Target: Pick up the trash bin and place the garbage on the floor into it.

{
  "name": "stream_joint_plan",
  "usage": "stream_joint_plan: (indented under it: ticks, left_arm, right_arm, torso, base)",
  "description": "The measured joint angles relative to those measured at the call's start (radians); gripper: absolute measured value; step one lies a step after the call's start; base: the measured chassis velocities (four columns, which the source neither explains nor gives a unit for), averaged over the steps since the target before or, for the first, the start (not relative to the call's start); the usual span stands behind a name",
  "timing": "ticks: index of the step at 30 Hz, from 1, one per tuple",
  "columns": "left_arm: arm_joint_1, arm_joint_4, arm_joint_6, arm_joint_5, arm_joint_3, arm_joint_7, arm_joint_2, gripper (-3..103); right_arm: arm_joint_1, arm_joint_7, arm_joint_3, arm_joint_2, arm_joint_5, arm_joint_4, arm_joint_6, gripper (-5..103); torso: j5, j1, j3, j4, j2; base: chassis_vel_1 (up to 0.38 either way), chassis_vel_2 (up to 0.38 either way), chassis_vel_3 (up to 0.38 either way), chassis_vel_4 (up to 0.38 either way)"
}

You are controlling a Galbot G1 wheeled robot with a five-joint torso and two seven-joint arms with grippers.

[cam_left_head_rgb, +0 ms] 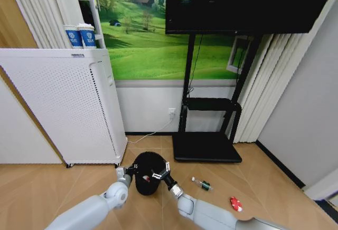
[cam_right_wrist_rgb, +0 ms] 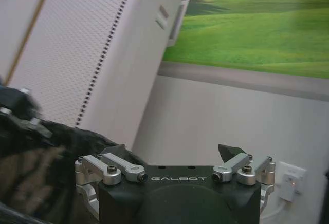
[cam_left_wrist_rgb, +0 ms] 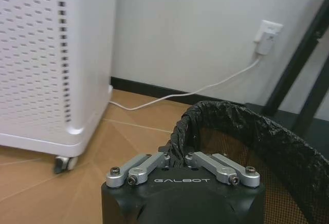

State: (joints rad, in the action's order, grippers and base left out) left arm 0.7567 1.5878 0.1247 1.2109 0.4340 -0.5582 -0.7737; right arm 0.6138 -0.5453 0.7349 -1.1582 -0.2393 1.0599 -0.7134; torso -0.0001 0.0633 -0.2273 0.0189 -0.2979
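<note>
The trash bin (cam_left_head_rgb: 148, 162), small, black and lined with a black bag, stands on the wood floor just in front of me. My left gripper (cam_left_head_rgb: 129, 173) is at its left rim; in the left wrist view the left gripper (cam_left_wrist_rgb: 177, 154) is shut on the bag-covered rim of the bin (cam_left_wrist_rgb: 257, 131). My right gripper (cam_left_head_rgb: 160, 176) is at the bin's right rim. In the right wrist view the right gripper (cam_right_wrist_rgb: 174, 151) is open, with the bin (cam_right_wrist_rgb: 36, 152) off to one side. Of the garbage, a small clear bottle (cam_left_head_rgb: 202, 183) and a red-and-white wrapper (cam_left_head_rgb: 236, 203) lie on the floor to the right.
A tall white perforated appliance (cam_left_head_rgb: 63, 108) on wheels stands close on the left, with two paper cups (cam_left_head_rgb: 80, 35) on top. A black TV stand (cam_left_head_rgb: 206, 146) sits behind on the right. A white cord (cam_left_wrist_rgb: 195, 90) runs along the wall to a socket (cam_left_wrist_rgb: 268, 35).
</note>
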Motion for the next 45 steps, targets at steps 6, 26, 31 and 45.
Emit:
stream_joint_plan:
  ticks: [6, 26, 31, 45]
  left_arm:
    - [0.115, 0.082, -0.013, -0.037, -0.09, -0.072, 0.071, 7]
    - [0.294, 0.228, -0.029, -0.093, -0.214, -0.129, 0.126, 7]
    - [0.319, 0.234, -0.028, -0.102, -0.231, -0.123, 0.121, 7]
    - [0.478, 0.276, -0.026, -0.143, -0.352, -0.127, 0.085, 7]
  right_arm:
    - [0.026, 0.026, -0.084, 0.021, 0.017, -0.076, -0.024, 100]
    - [0.096, 0.073, -0.143, 0.006, 0.064, -0.239, -0.076, 100]
    - [0.094, 0.074, -0.146, -0.005, 0.086, -0.263, -0.084, 100]
    - [0.032, -0.021, 0.008, -0.087, 0.127, -0.324, 0.01, 100]
  torso:
    - [-0.0001, 0.0, 0.0, -0.0003, 0.0]
    - [-0.0001, 0.0, 0.0, 0.0, 0.0]
    - [-0.0001, 0.0, 0.0, 0.0001, 0.0]
    - [-0.0002, 0.0, 0.0, -0.0003, 0.0]
  base:
    - [0.0, 0.0, 0.0, 0.0]
    - [-0.022, -0.023, 0.026, 0.023]
    - [-0.194, -0.17, 0.182, 0.19]
    - [-0.066, -0.078, 0.081, 0.064]
